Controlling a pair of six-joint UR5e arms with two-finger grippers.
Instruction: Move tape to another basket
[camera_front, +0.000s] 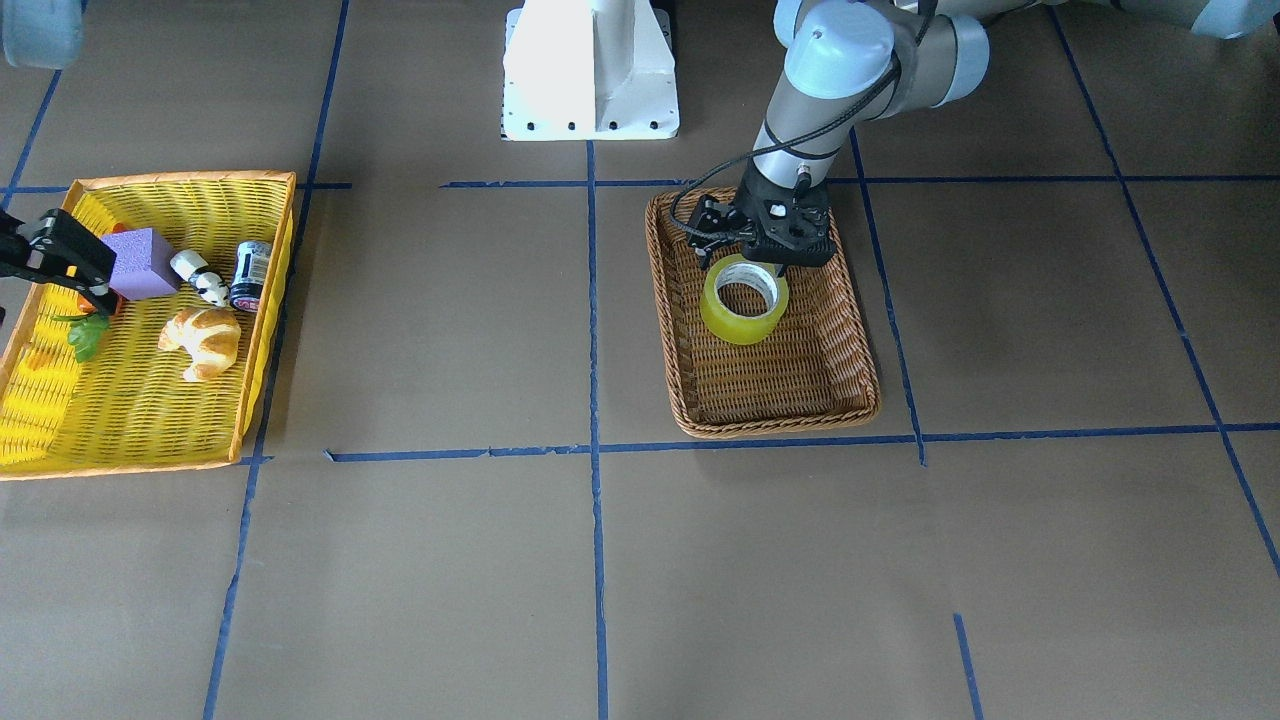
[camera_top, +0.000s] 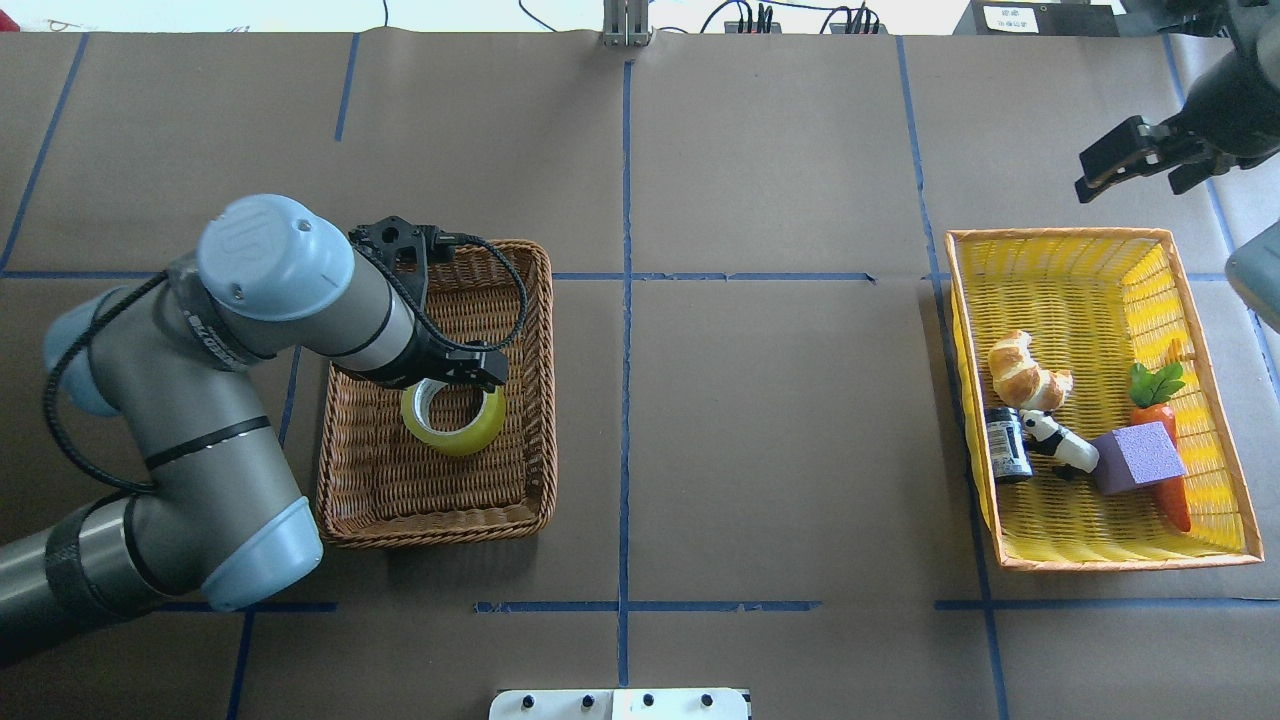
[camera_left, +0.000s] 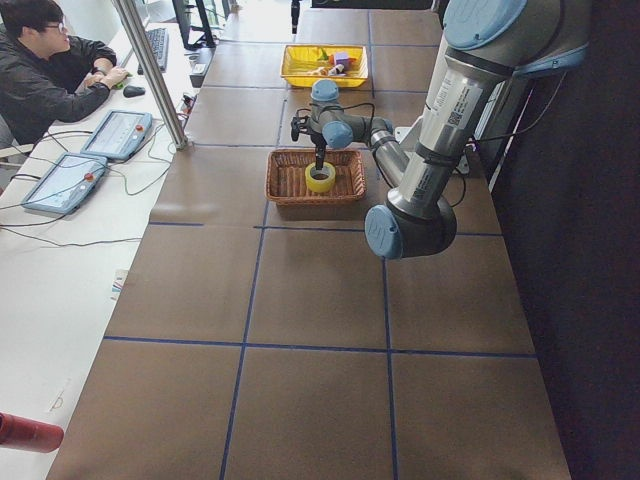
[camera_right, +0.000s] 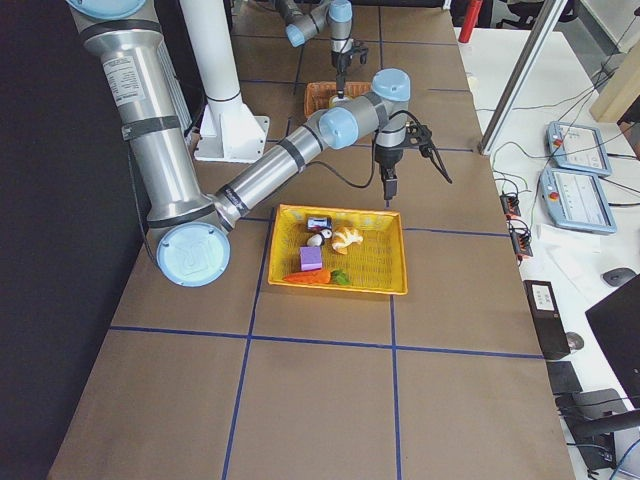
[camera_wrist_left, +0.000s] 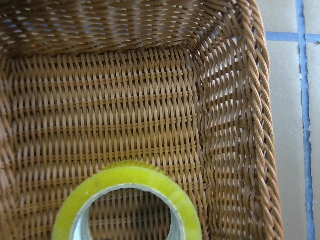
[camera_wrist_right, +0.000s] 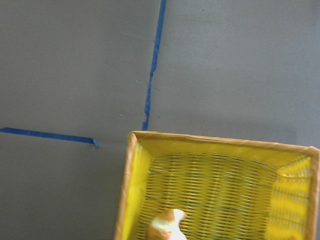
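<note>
The yellow-green tape sits inside the brown wicker basket, toward its end nearer the robot base. My left gripper points down over the tape's rim and is open; its fingertips are hidden. The overhead view shows the same: the tape, the basket, and the left gripper. The left wrist view shows the tape close below, over the basket floor. My right gripper is open and empty, hovering beyond the far edge of the yellow basket.
The yellow basket with an orange rim holds a croissant, a small can, a panda figure, a purple block and a carrot. An operator sits at a side desk.
</note>
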